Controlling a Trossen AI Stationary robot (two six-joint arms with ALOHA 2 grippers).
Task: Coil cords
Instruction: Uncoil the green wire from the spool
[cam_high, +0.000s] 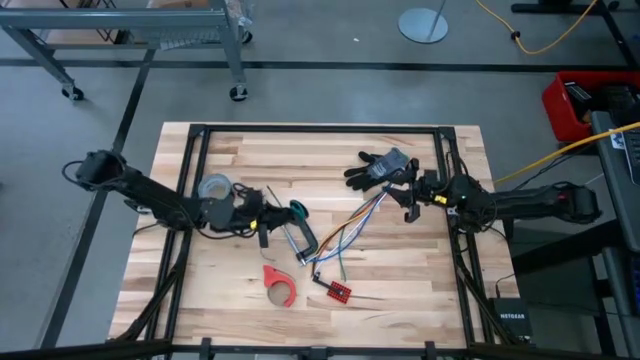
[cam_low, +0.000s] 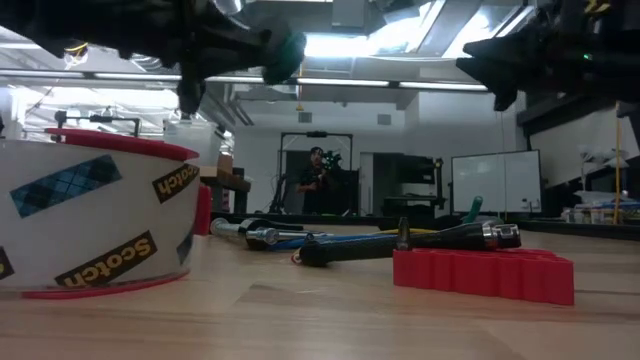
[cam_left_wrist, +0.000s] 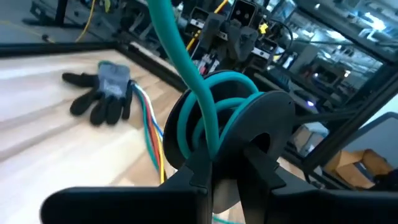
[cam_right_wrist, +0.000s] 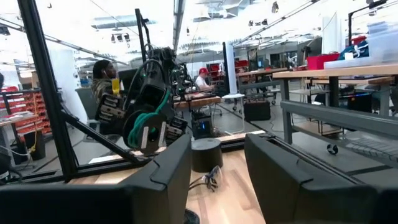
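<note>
I'm holding the coil (cam_left_wrist: 230, 118) clenched upright in my left gripper (cam_left_wrist: 227, 158), green tail (cam_left_wrist: 177, 37) trailing upward; my right gripper (cam_right_wrist: 217, 165) is hanging released.

Pale planked wood table (cam_high: 400, 300), smooth rubbery teal cord (cam_left_wrist: 186, 56), matt black cloth glove (cam_high: 375, 170).

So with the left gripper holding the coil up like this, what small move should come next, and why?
Probably bring the right gripper in to take the cord's green tail. The left gripper is shut on the coil, raised off the table; the right one is open and empty, near the glove.
</note>
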